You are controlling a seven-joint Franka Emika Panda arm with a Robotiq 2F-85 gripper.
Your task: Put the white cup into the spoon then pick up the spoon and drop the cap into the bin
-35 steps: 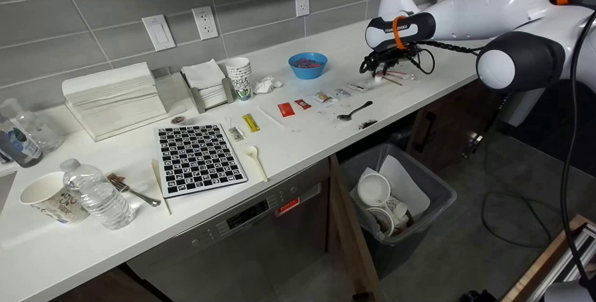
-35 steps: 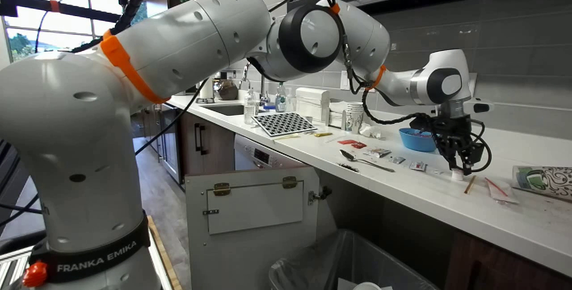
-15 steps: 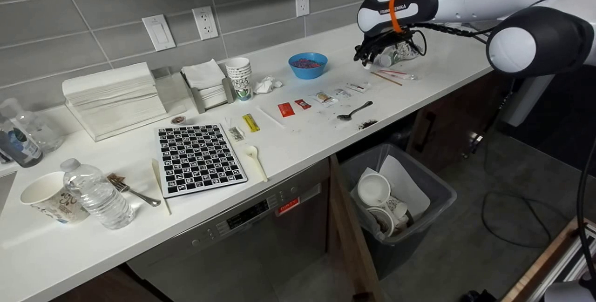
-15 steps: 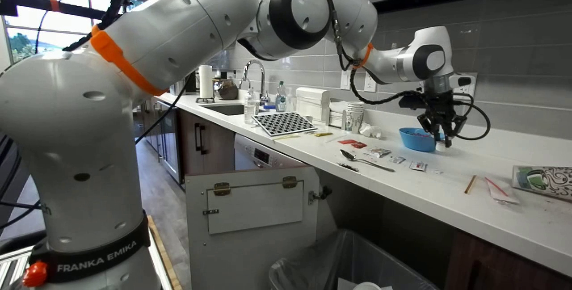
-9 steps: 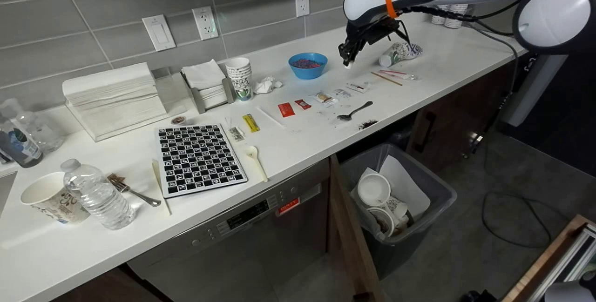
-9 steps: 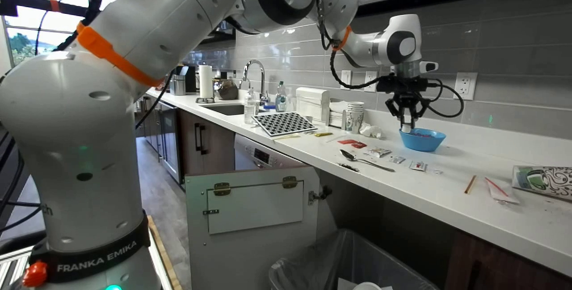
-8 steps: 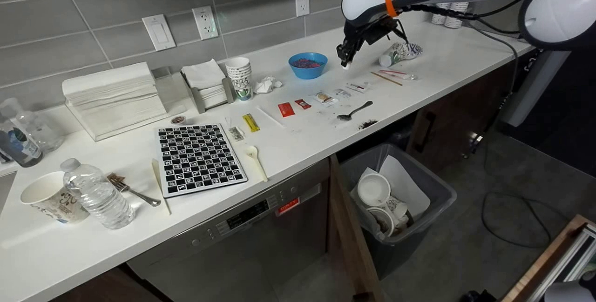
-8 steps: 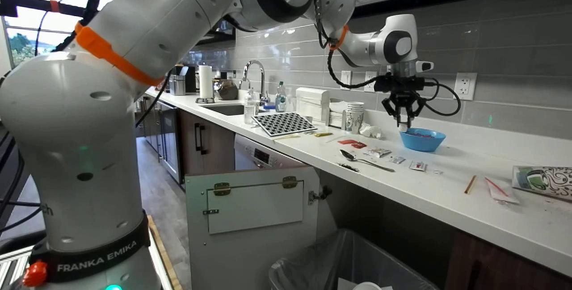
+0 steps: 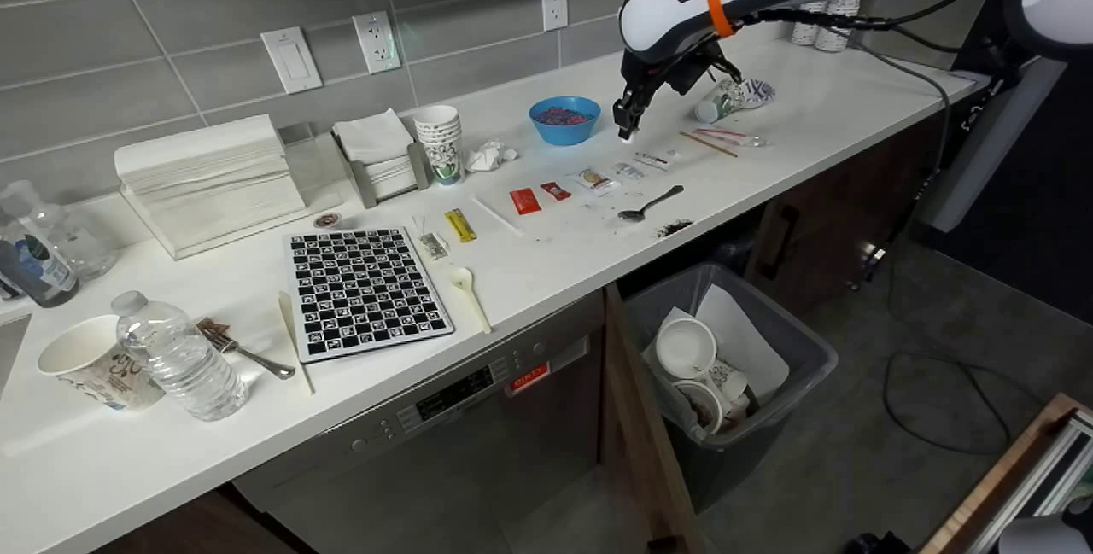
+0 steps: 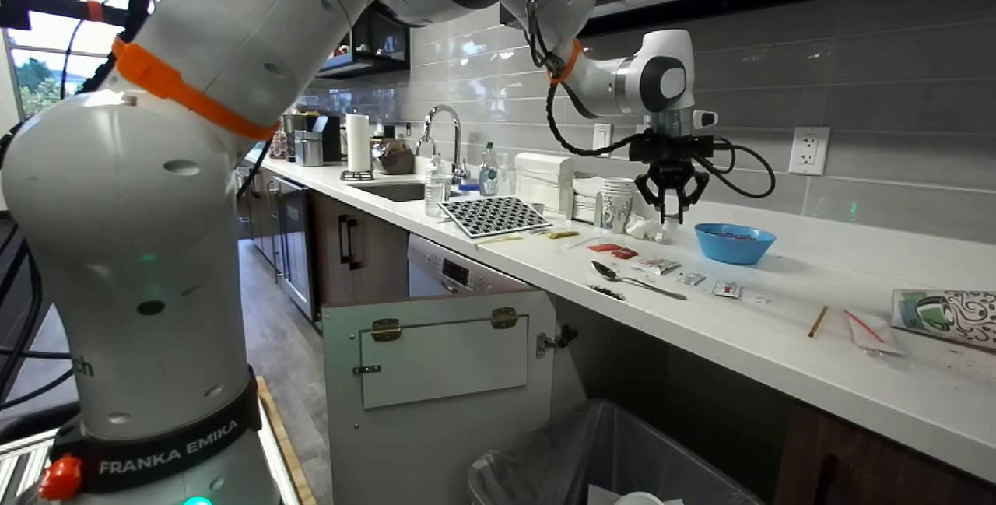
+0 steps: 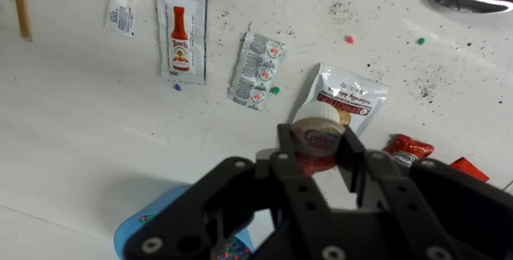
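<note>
fingers (image 11: 285, 142) hold the white cup (image 11: 318, 140) aloft

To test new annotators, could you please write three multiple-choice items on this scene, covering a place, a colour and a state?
1. Where is the metal spoon?
A) bin; B) counter; C) sink
2. What colour is the bowl?
A) blue; B) red; C) yellow
3. What state is the claw in?
A) open; B) shut on the spoon; C) shut on the white cup

1 B, as both exterior views show it there.
2 A, as its wall looks blue in every view.
3 C, as the wrist view shows the cup gripped.
</note>
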